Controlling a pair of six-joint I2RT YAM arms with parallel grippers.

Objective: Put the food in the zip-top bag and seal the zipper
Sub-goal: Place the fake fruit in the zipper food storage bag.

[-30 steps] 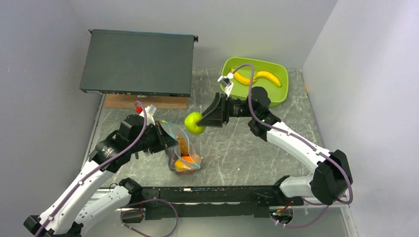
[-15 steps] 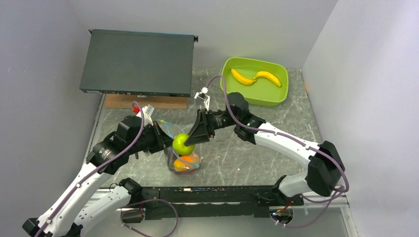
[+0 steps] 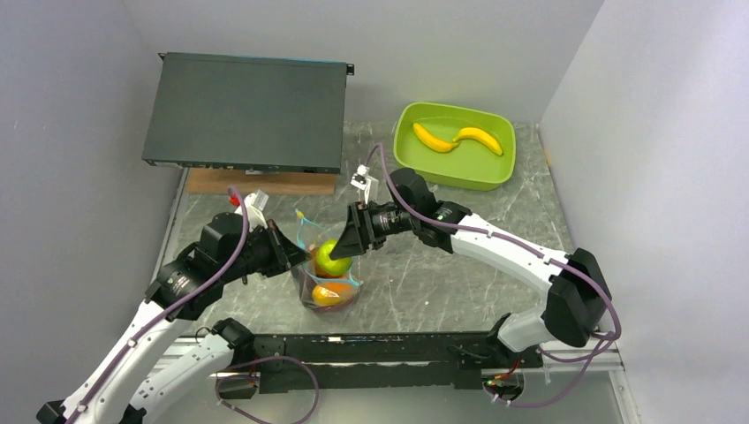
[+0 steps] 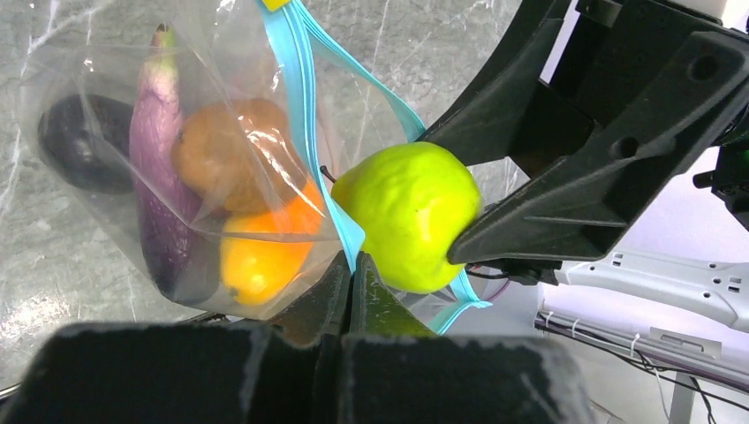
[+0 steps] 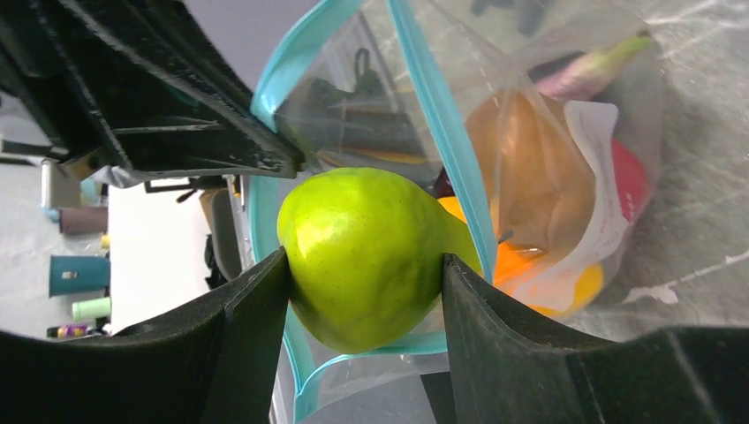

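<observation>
The zip-top bag [image 3: 325, 296] stands on the table with its mouth open upward. My left gripper [image 4: 352, 269] is shut on the teal zipper [image 4: 305, 106] at the near rim. Inside the bag lie a purple eggplant [image 4: 155, 177], a brown kiwi [image 4: 221, 155] and an orange piece [image 4: 265, 252]. My right gripper [image 5: 364, 265] is shut on a green pear [image 5: 362, 238], which sits in the bag's mouth between the two teal strips [image 5: 442, 124]. In the top view the pear [image 3: 329, 258] sits just above the bagged food.
A lime-green tub [image 3: 404, 155] at the back right holds two yellow bananas [image 3: 435, 140] [image 3: 480, 138]. A dark flat box [image 3: 247, 110] rests on a wooden block [image 3: 261, 182] at the back left. A black rail [image 3: 380, 349] runs along the near edge.
My right gripper has carried the pear left and down from mid-table into the bag's mouth. The left gripper has kept its hold on the rim, shifting slightly left.
</observation>
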